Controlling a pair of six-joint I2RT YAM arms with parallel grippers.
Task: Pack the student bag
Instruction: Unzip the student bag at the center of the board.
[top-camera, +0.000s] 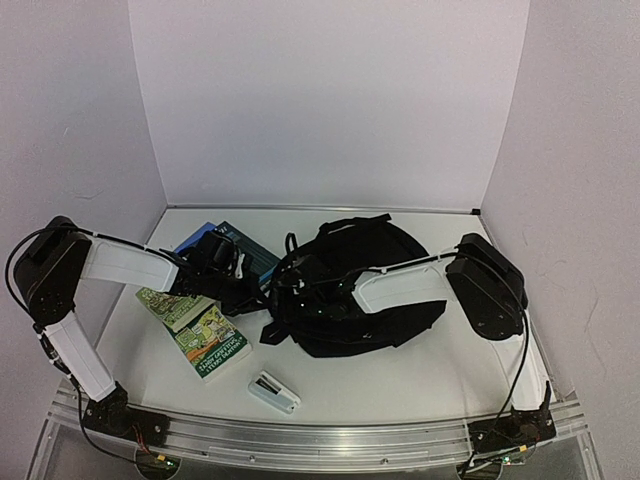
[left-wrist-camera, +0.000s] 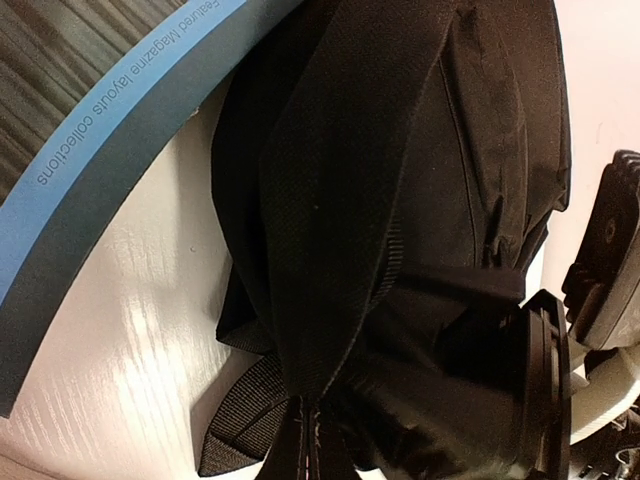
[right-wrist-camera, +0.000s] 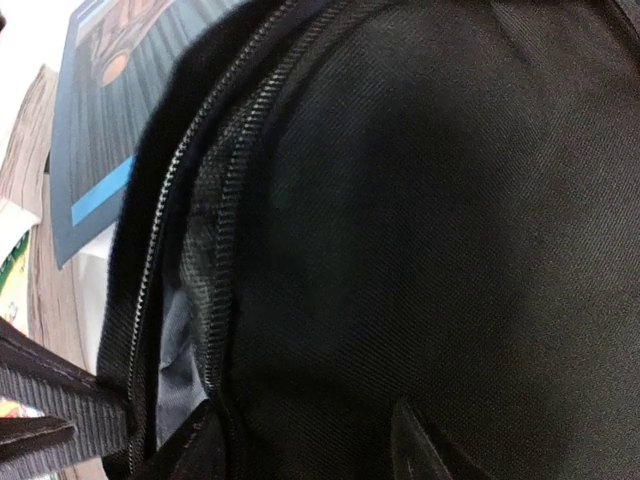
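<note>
Green books and a blue book wait outside, at 9 o'clock of the student bag (top-camera: 385, 245), which sits in the middle of the worktop (top-camera: 420, 370). Left hand (top-camera: 240, 290) and right hand (top-camera: 290, 290) are at its edge, can't tell their grip. Next, I reckon: work the zipper (right-wrist-camera: 165, 230) open.

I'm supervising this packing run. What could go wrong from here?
The left gripper and right gripper crowd the same edge of the large soft black fabric backpack; they could collide. Its loose black strap trails beside them and may snag. The zipper gapes only narrowly, so the flat blue book might jam.
</note>
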